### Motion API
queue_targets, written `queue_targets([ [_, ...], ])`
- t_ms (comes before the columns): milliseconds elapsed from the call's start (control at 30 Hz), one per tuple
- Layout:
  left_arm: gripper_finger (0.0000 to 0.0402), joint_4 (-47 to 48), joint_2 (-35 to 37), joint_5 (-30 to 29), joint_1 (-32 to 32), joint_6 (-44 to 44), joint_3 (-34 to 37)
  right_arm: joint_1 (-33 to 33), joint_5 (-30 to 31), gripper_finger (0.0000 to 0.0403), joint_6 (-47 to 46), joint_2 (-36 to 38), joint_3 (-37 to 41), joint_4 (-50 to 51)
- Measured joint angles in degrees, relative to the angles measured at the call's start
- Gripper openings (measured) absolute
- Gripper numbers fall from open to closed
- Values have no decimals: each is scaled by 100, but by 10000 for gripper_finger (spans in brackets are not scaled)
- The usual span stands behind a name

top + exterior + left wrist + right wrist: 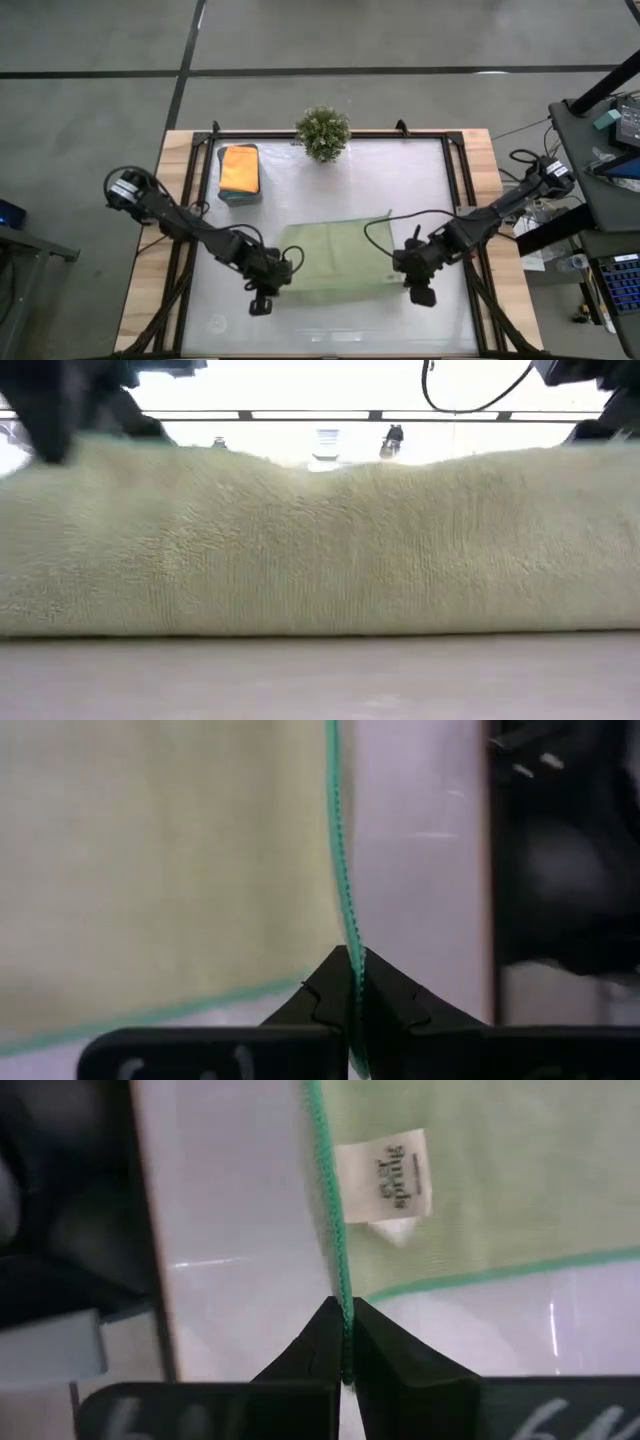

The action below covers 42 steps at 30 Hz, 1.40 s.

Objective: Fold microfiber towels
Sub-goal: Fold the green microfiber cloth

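A pale sage-green microfiber towel (332, 262) with a green stitched border lies spread in the middle of the table. It has a small white tag (390, 1180) close to my right gripper. In the low view the towel (320, 550) fills the width and its lower part rests on the tabletop. My left gripper (264, 298) is shut on the towel's near-left corner. My right gripper (420, 292) is shut on its near-right corner. A folded orange towel (240, 165) lies on a teal one (240, 197) at the far left. My left gripper pinches the towel's green stitched edge (347, 935) between its two fingers, right at a corner, coming slanting down from the left. One layer or several, I cannot tell. My right gripper pinches the stitched edge (341, 1285) at the corner beside the white tag, slanting down from the right. The cloth beyond both holds lies on the table.
A small bushy green plant (323, 131) stands at the far edge, centre. Black frame bars (455, 170) run along the table's sides. A desk with equipment (610, 120) stands off the table's right side. Bare tabletop (330, 325) lies between the towel and the near edge.
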<state>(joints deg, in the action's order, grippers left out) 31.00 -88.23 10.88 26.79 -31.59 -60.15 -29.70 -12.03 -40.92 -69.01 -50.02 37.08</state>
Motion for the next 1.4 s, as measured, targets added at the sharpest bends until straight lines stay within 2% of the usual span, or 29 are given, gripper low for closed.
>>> queue_targets([
  [167,0,261,179,-519,-383,376,100,525,51,8,205,-4,164,271],
  [333,0,355,219,-543,-728,685,287,1036,644,8,651,-4,168,709],
  [533,0,443,191,-856,-1091,819,569,1693,948,8,1199,-26,168,759],
  [833,0,448,208,-1428,-1463,975,768,2500,1073,8,1934,-258,171,758],
  [1100,0,498,210,-1604,-1700,1249,821,2826,1242,8,2248,-738,171,759],
  [1233,0,545,209,-1865,-1773,1250,872,2863,1374,8,2406,-963,171,754],
  [1400,0,492,208,-1879,-1821,1250,967,2862,1523,8,2458,-1172,171,735],
])
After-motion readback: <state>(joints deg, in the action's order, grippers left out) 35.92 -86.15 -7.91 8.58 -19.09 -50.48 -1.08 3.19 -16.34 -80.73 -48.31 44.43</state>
